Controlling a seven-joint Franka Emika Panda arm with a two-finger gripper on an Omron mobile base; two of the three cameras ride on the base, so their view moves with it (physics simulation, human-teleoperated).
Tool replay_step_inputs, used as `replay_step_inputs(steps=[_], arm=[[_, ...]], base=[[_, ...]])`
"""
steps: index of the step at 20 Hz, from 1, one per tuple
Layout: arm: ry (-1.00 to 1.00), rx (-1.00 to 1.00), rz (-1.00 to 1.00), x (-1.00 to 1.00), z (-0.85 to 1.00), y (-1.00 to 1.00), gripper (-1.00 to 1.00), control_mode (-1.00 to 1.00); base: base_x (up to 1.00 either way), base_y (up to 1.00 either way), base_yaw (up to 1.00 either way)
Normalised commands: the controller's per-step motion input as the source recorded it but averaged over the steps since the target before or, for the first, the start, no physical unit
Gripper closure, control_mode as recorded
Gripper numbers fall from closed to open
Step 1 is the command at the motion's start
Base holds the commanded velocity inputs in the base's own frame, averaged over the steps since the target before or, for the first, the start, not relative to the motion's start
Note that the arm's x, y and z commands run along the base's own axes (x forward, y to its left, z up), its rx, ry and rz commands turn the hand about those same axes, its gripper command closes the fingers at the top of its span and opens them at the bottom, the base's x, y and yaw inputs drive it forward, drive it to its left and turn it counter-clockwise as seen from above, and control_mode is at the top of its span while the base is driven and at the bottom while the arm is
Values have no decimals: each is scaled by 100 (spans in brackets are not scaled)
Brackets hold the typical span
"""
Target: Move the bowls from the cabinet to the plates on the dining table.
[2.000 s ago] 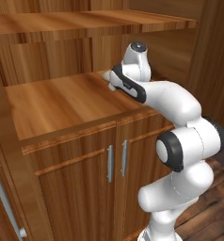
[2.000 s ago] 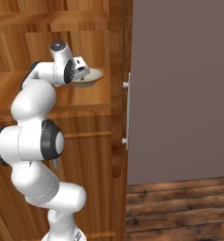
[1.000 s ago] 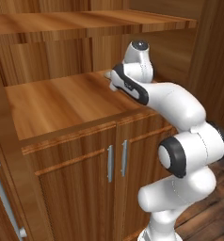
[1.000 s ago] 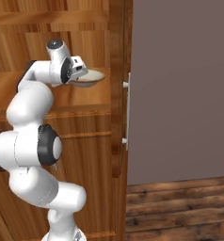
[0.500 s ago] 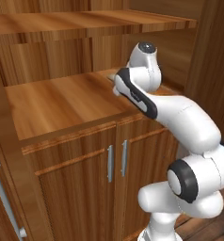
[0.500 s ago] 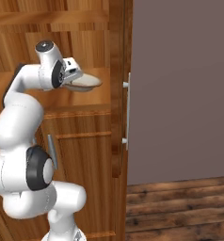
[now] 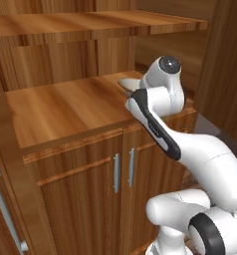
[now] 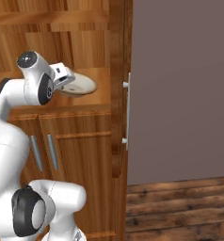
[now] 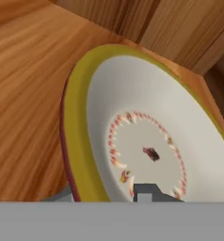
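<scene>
One bowl in the jaws at the cabinet shelf

One shallow beige bowl (image 8: pixel 78 85) is held tilted over the right part of the cabinet (image 7: pixel 65 107) shelf, just beside the side panel, as the gripper (image 8: pixel 67 81) straddles its near rim: in the hand view one finger tip (image 9: pixel 146 192) lies inside the bowl. The jaws look partly narrowed; they already pinch the rim. The bowl, already lifted, likely needs only a level carry clear of the open door (image 8: pixel 180 89). No brand, label or writing is legible anywhere.
</scene>
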Motion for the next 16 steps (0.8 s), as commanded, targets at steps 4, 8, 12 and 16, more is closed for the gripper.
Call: replay_step_inputs(steps=[4, 8, 12, 16], arm=[[-12, 0, 0, -77, 13, 0, 100, -100], [0, 0, 0, -86, 47, 0, 100, -100], [0, -2, 0, -77, 57, 0, 100, -100], [0, -8, 0, -88, 53, 0, 100, -100]], base=[[0, 0, 0], [0, 0, 0], [0, 0, 0], [0, 0, 0]])
